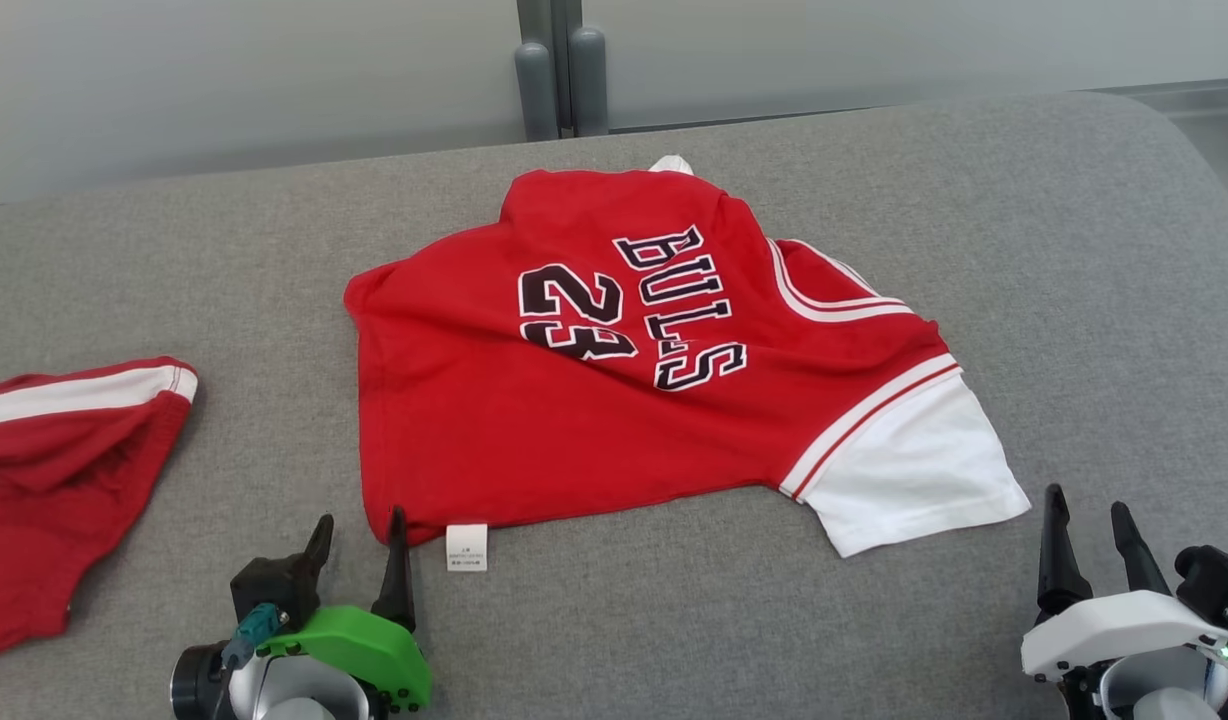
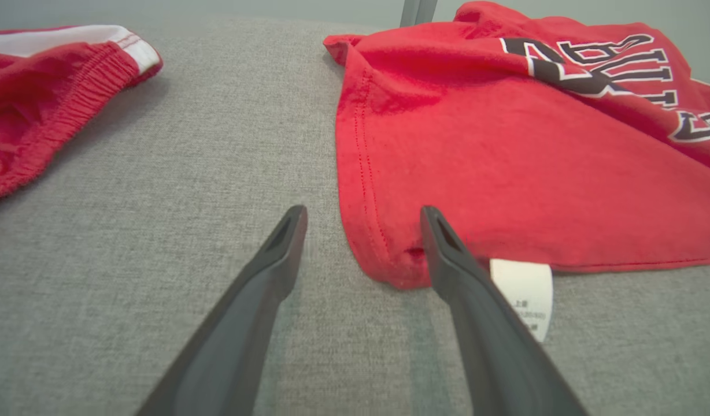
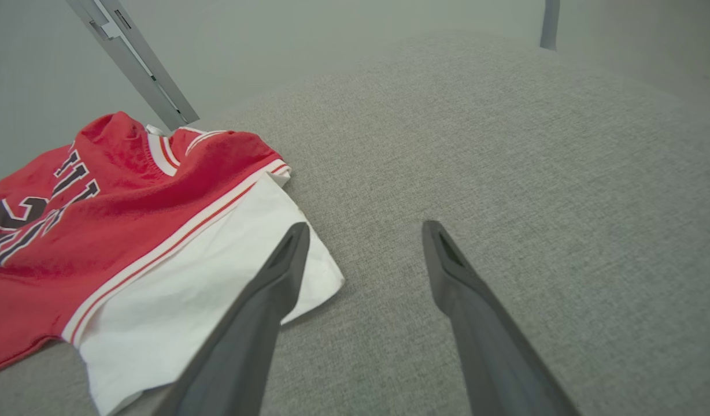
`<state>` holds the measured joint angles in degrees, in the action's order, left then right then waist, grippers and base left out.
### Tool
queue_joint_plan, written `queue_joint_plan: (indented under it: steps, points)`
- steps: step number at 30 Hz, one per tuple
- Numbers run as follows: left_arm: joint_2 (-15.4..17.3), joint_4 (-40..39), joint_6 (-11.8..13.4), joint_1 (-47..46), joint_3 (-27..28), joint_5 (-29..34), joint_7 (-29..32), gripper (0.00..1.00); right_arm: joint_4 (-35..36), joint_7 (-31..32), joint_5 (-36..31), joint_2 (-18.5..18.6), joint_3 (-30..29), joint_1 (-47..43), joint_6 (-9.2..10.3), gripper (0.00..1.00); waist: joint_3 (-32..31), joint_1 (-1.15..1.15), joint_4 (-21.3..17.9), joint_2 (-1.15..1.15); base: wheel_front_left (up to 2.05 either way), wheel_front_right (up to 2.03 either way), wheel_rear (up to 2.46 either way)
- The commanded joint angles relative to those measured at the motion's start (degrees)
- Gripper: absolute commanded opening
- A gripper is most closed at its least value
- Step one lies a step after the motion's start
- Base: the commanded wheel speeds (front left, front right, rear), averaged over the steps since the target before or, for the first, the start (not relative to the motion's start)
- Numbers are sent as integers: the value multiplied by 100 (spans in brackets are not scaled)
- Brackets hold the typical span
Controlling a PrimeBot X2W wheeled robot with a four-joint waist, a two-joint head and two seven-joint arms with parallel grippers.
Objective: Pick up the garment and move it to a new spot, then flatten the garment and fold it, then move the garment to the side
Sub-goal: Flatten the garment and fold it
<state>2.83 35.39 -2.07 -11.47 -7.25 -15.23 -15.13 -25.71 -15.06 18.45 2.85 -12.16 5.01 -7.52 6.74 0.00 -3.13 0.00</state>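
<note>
Two claws hang low at the near edge, both with fingers apart and gripping nothing. The left claw (image 1: 361,517) is at the near-left corner of the red jersey (image 1: 574,420). In its own wrist view that hem corner lies between the two fingers, with the care label (image 1: 466,547) just beside the right finger. The right claw (image 1: 1086,500) is just off the tip of the white sleeve (image 1: 904,470), near right, over bare grey cloth.

The jersey lies about the middle of the grey padded surface (image 1: 1074,250), printed side up. I'd judge the task somewhere in its first half. The garment is down and free of both claws, which could well be its new spot, though nothing here proves it. It isn't flat: the far part humps up, creases run across the chest, and the collar end on the right is bunched over itself. So smoothing looks unfinished, and the folding and the move aside are left to do. A second red garment (image 1: 54,480) with a white stripe lies at the left, well apart.

I can't tell whether the left claw's right finger touches the hem or only hovers over it. The jersey's other sleeve is hidden, perhaps tucked under the hump. The second garment is cut off at the left edge, and the label's print is too small to read.
</note>
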Motion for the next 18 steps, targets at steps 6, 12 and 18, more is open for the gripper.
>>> queue_joint_plan:
  steps: [6,12,18]
  points:
    - [16,256,-102,-97,-102,-96,-2,100,90,-17,-78,16,97,146,6,100,155,0,-70,0,0,0,0]
    - [16,111,-201,73,-187,-169,-2,100,104,-17,-85,14,29,136,6,100,183,0,-83,0,0,0,0]
    - [17,133,-184,191,-276,-178,-3,100,72,-17,-84,15,56,119,6,100,191,0,-93,0,0,0,0]
